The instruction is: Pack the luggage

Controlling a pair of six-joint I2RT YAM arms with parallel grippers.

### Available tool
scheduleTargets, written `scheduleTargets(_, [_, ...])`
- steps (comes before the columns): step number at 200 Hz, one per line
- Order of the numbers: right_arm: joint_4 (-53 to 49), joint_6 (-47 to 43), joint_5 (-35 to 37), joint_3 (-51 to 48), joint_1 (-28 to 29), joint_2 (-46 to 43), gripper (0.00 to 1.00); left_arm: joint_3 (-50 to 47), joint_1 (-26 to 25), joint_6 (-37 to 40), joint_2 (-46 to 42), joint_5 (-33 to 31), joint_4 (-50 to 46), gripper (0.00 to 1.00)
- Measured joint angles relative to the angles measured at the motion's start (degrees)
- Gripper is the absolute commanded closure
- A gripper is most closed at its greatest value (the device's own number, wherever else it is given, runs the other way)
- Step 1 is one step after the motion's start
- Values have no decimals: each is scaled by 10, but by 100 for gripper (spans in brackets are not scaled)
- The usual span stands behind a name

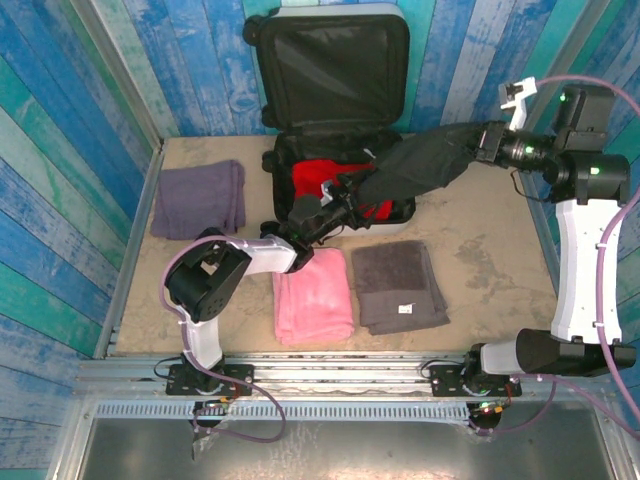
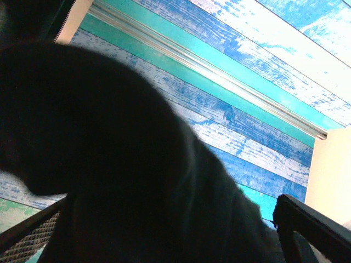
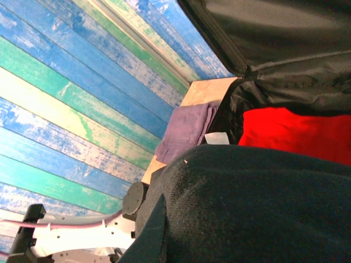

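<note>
Two grippers flank the luggage, which lies open on the tabletop with its lid upright. To its right, the right gripper is clamped on one black garment draped over the open base. At its near edge, the left gripper has its jaws wide apart. Inside lies one red garment. Three folded towels lie around it: a purple towel on the left, a pink towel and a grey towel in front.

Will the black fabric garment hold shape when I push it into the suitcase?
Probably floppy: the black fabric garment drapes between the right gripper and the white hard-shell suitcase. Likely light, hanging from one pinch. It may bunch rather than slide.
</note>
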Motion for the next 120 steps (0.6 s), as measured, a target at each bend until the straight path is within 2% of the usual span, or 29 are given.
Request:
scheduleTargets(55, [-23, -22, -2, -4, 10, -2, 100, 14, 14, 0, 14, 1, 4, 7])
scheduleTargets(73, [-24, -23, -5, -10, 12, -3, 100, 35, 16, 8, 23, 4, -15, 0])
scheduleTargets(93, [-24, -24, -7, -14, 15, -3, 100, 77, 17, 24, 40, 14, -41, 19])
scheduleTargets(120, [-24, -24, -10, -15, 17, -3, 100, 99, 18, 51, 44, 18, -60, 50])
